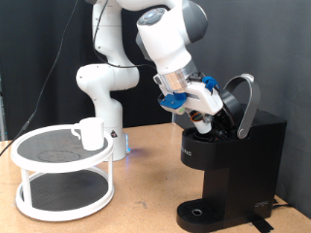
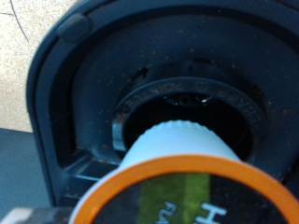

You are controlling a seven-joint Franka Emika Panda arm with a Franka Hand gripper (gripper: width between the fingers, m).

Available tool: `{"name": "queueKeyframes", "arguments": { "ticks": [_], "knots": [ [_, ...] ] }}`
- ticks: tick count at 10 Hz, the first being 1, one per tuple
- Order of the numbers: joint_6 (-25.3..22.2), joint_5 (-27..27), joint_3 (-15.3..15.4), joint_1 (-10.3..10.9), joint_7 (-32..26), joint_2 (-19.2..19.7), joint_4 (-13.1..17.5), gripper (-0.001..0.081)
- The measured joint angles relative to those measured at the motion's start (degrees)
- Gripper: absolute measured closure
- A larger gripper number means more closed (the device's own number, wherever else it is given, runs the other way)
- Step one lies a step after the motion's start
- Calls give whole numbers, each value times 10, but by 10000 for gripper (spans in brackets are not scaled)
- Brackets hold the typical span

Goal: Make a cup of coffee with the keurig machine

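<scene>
Right over the keurig machine [image 1: 228,160], lid flipped up, round pod chamber wide open. Gripper [image 1: 206,118] parked at that opening, a coffee pod [image 2: 182,173] right at the chamber mouth in the wrist view, white body, orange rim. The fingers are clamped on the pod. Cup [image 1: 89,133] well off from the machine, sitting on top of the white two-tier stand [image 1: 63,175].

Gripper [image 1: 202,120] at open-lidded keurig machine [image 1: 228,165], cup [image 1: 90,133] on white stand [image 1: 63,175] (top tier)
</scene>
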Motion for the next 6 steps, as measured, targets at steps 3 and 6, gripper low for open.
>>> {"name": "queueKeyframes", "arguments": {
  "ticks": [3, 6],
  "knots": [
    [8, 0, 2, 0, 0, 3, -11, 418],
    [27, 0, 6, 0, 0, 14, -14, 418]
  ]
}}
